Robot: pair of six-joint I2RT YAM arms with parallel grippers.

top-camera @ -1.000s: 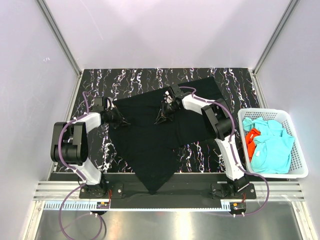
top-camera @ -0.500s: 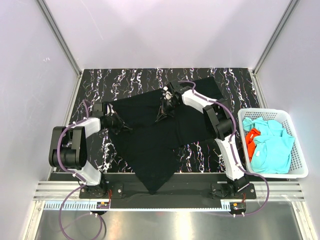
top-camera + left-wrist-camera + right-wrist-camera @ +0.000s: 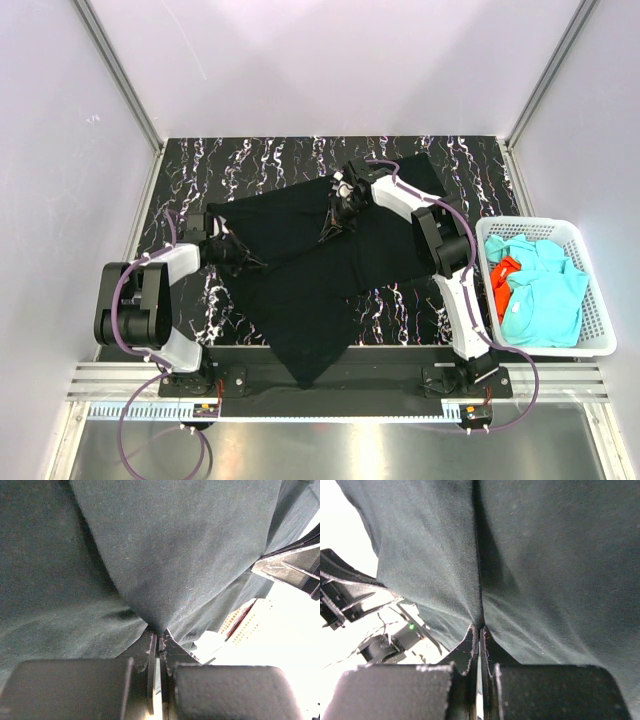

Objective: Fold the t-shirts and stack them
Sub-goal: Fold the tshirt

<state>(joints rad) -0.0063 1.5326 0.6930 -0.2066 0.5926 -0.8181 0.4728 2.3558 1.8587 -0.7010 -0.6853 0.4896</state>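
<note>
though dim from above, left hand (image 3: pixel 159 639) and right hand (image 3: pixel 480 631) seemingly tight on folds of black t-shirt (image 3: pixel 300 295)

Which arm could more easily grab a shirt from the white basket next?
Probably the right: the basket sits on its side, far from the left gripper. Both that and the right gripper pinch the black shirt.

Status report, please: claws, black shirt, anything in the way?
Left claw shut on black t-shirt. Right claw shut on it too. Not folded yet. Basket apart, at right.
</note>
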